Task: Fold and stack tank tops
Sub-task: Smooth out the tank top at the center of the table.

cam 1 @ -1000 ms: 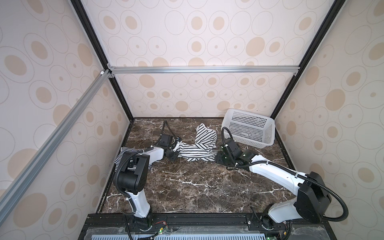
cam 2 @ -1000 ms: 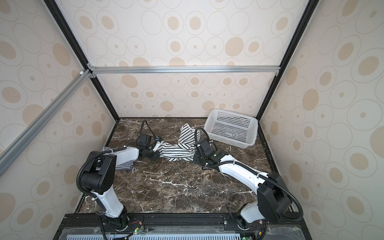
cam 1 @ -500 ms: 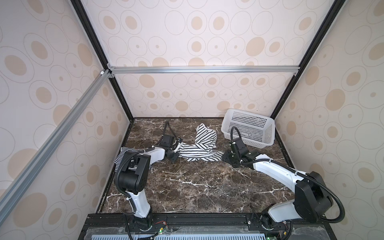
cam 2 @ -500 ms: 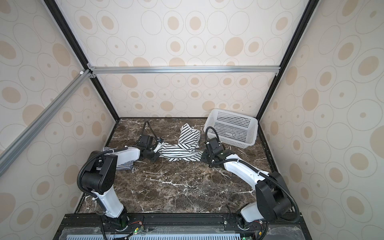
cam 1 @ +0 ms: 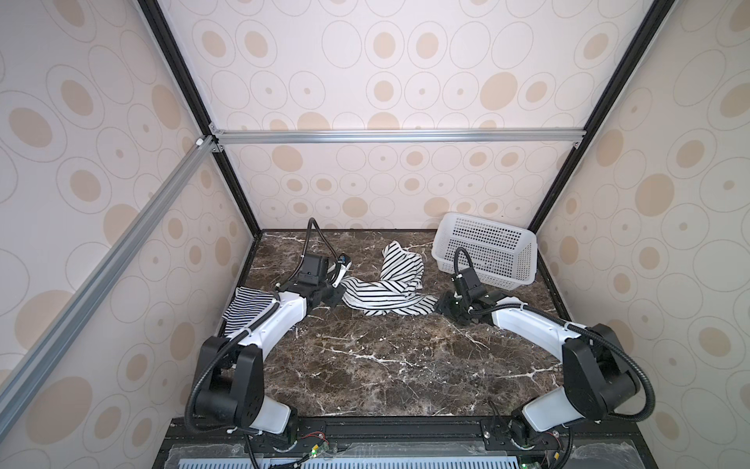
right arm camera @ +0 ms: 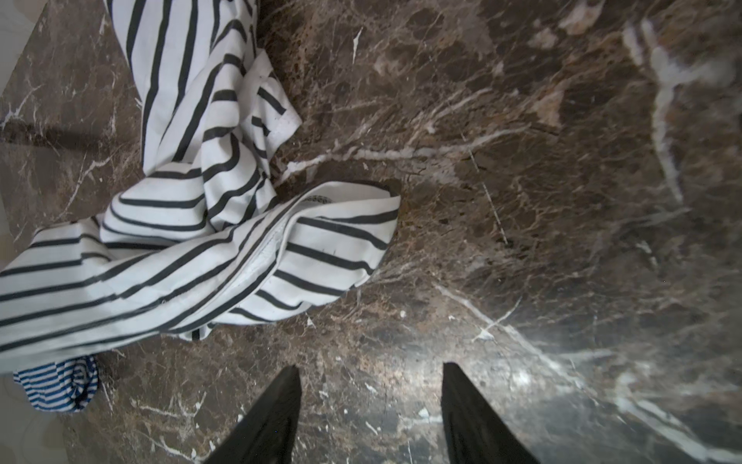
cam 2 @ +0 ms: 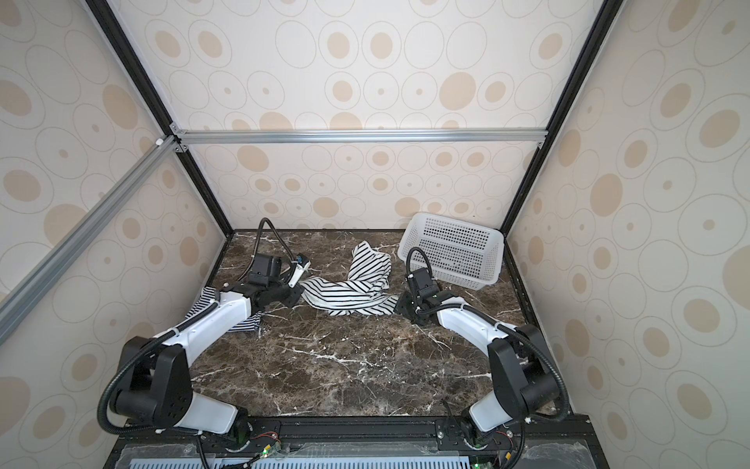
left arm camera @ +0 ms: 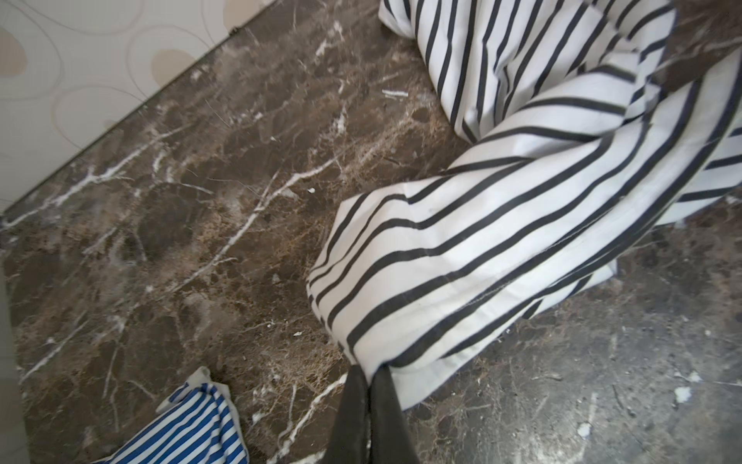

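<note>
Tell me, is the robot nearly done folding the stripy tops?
Nothing is stacked yet. The wide-striped top lies crumpled; the left pincer is shut on its corner, the right pincer open and empty. The narrow-striped top lies apart, partly under the left arm. Folding and stacking remain.

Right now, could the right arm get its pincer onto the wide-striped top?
Probably yes: the right pincer stands open just short of the wide-striped top, with only bare marble table between them.

left claw [left arm camera: 369, 371]: now clamped onto white tank top [left arm camera: 482, 249] | right claw [right arm camera: 371, 366]: drawn back, jaws wider
</note>
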### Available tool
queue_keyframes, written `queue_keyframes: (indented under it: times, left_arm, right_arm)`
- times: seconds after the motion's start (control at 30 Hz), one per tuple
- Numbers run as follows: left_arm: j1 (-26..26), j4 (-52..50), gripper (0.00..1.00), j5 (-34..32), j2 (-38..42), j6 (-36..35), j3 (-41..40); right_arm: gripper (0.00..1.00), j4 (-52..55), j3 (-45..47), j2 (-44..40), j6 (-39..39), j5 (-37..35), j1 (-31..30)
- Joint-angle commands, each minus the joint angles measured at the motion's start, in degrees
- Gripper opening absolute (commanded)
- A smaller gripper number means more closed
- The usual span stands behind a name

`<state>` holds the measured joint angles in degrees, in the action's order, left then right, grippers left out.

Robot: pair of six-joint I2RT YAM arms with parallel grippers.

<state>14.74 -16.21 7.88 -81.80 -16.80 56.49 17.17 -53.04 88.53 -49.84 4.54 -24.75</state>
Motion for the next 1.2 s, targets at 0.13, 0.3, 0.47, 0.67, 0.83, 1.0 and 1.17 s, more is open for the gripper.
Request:
queue_keyframes:
  times: [0.13, 0.3, 0.47, 0.67, 0.83, 1.0, 1.17]
  left_arm:
    - [-0.74, -4.99, 0.00, 1.49, 8.03, -1.40, -0.83]
    - [-1.34, -5.29, 0.00, 1.59, 11.32, -1.42, -1.63]
    - [-1.73, -4.92, 0.00, 2.32, 12.78, -0.96, -3.23]
    - [-3.06, -3.88, 0.00, 2.32, 13.71, -1.72, -5.63]
    - [-5.98, -3.32, 0.00, 3.83, 14.03, -2.31, -7.04]
    - [-8.98, -2.74, 0.00, 5.24, 14.03, -3.06, -8.29]
    - [-12.11, -1.51, 0.00, 6.66, 12.95, -4.18, -10.34]
  right_arm:
    - [0.59, -10.26, 0.45, 6.56, -5.25, 8.50, 3.52]
    - [0.59, -9.41, -2.62, 9.29, -6.48, 7.86, 4.03]
    - [0.59, -14.37, -2.72, 12.27, -10.30, 10.67, 5.67]
    - [0.58, -16.65, -4.38, 14.60, -12.85, 11.36, 6.03]
    - [0.57, -17.53, -5.35, 16.20, -13.82, 12.48, 6.21]
    - [0.53, -17.00, -4.66, 15.98, -13.70, 13.44, 6.21]
    - [0.52, -16.10, -2.35, 12.55, -12.14, 12.94, 6.14]
